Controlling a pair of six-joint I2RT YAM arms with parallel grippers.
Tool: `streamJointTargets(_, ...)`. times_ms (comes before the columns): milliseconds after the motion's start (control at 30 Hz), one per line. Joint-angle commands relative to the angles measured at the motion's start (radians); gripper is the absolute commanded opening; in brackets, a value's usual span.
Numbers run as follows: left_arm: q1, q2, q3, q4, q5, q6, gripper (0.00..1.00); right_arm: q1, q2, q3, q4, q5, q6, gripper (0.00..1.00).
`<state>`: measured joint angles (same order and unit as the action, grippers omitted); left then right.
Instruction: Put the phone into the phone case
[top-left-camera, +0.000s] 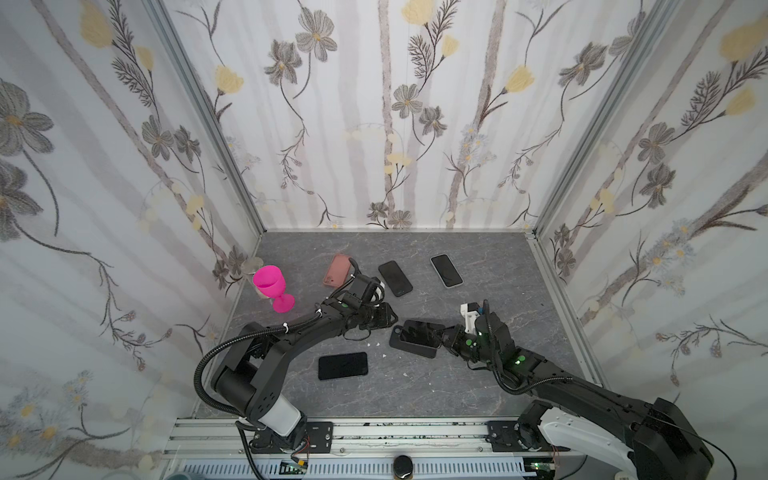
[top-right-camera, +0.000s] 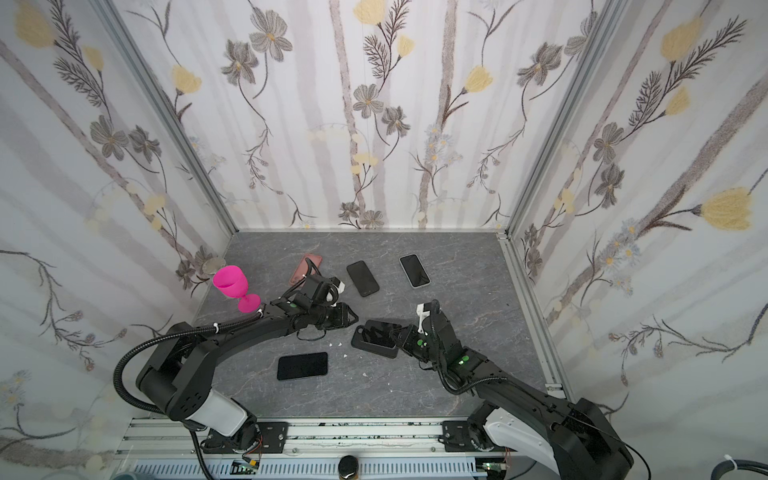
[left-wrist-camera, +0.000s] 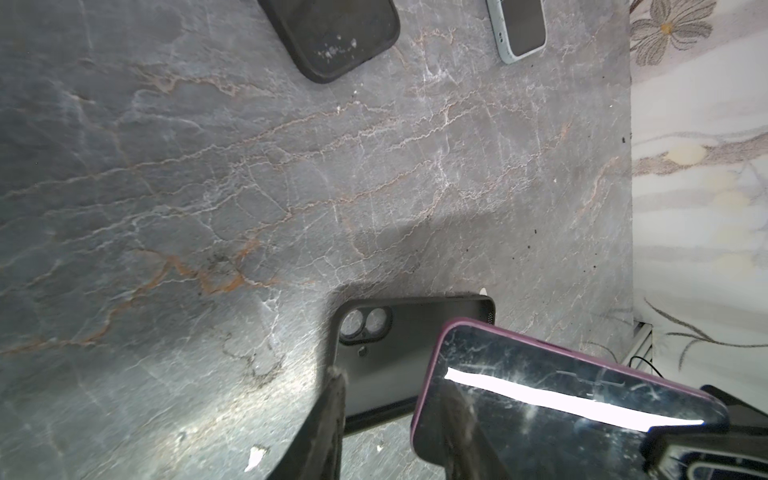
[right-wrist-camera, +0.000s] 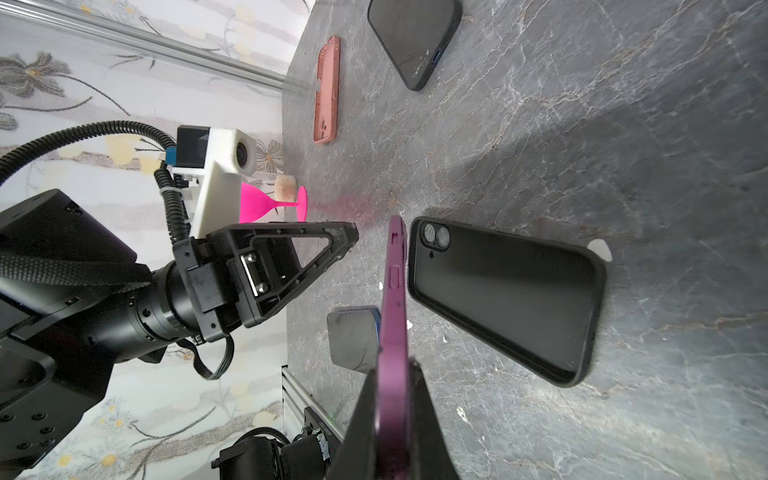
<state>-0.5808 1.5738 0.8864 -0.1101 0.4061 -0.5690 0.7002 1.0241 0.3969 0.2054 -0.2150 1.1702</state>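
the purple phone (right-wrist-camera: 394, 291) is clamped on edge in the right gripper (right-wrist-camera: 395, 376), just beside the black case (right-wrist-camera: 507, 299) lying open-side up; opposite, the left gripper (top-left-camera: 386, 316) is seen partly open, empty.

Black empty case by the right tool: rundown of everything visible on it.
The case is black, matte, looks like soft rubber, empty. It lies flat on the table, open side up, raised rim all round, twin-lens camera cutout with a small hole beside it at one corner. A white scrap sits at another corner. The phone, gripped by the right tool, hangs tilted over it; contact unclear. The left tool is close but clear of it.
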Motion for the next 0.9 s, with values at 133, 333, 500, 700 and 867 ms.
streamJointTargets(133, 0.002, 0.057, -0.017, 0.067, 0.025, -0.016, 0.37, 0.000, 0.066, -0.016, 0.150, -0.041, 0.043, 0.00)
streamJointTargets(333, 0.002, 0.079, -0.045, 0.100, 0.036, -0.031, 0.36, 0.000, 0.114, -0.016, 0.183, -0.061, 0.045, 0.00)
streamJointTargets(500, 0.000, 0.098, -0.058, 0.115, 0.060, -0.042, 0.35, -0.001, 0.162, -0.020, 0.218, -0.079, 0.048, 0.00)
streamJointTargets(700, -0.002, 0.117, -0.074, 0.134, 0.071, -0.047, 0.35, -0.004, 0.205, -0.039, 0.264, -0.083, 0.063, 0.00)
streamJointTargets(867, -0.006, 0.144, -0.081, 0.148, 0.077, -0.048, 0.35, -0.013, 0.223, -0.098, 0.352, -0.075, 0.126, 0.00)
